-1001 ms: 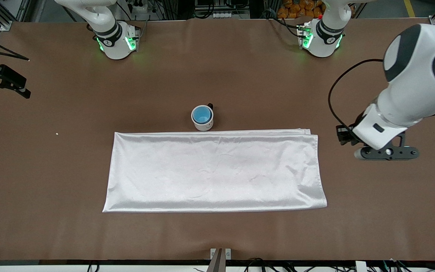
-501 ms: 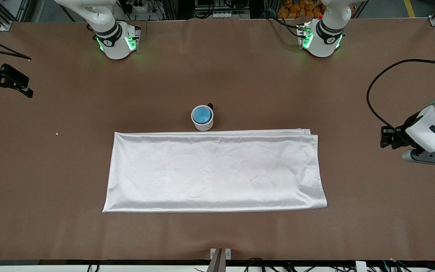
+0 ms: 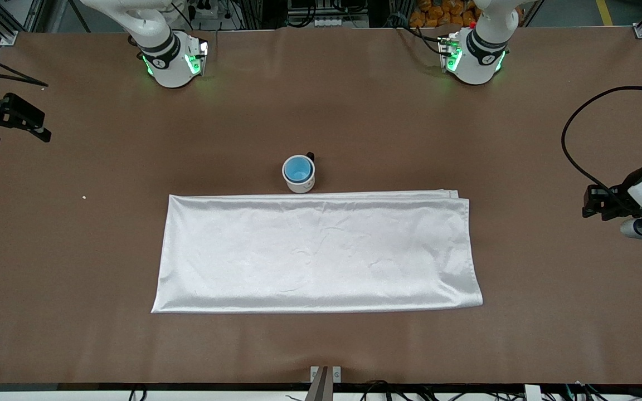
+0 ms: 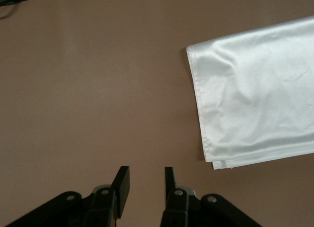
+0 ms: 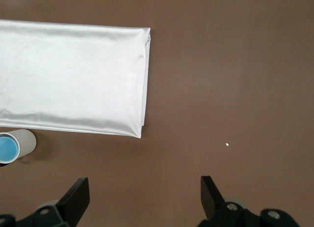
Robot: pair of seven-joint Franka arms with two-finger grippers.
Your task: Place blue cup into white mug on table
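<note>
Two nested vessels near the middle of the brown table point(image 3: 76, 345): blue cup point(image 3: 298, 167) sitting inside white mug point(image 3: 299, 174), mug upright with dark handle turned toward the robot bases, just beside the edge of a white rectangular cloth point(image 3: 315, 250) spread flat nearer the front camera. Left gripper point(image 4: 146, 184) up in the air over bare table at the left arm's end, fingers a little apart, holding nothing. Right gripper point(image 5: 143, 197) over bare table at the right arm's end, fingers spread wide, empty. Tiny white speck point(image 3: 84, 196) on the tabletop toward the right arm's end.
</note>
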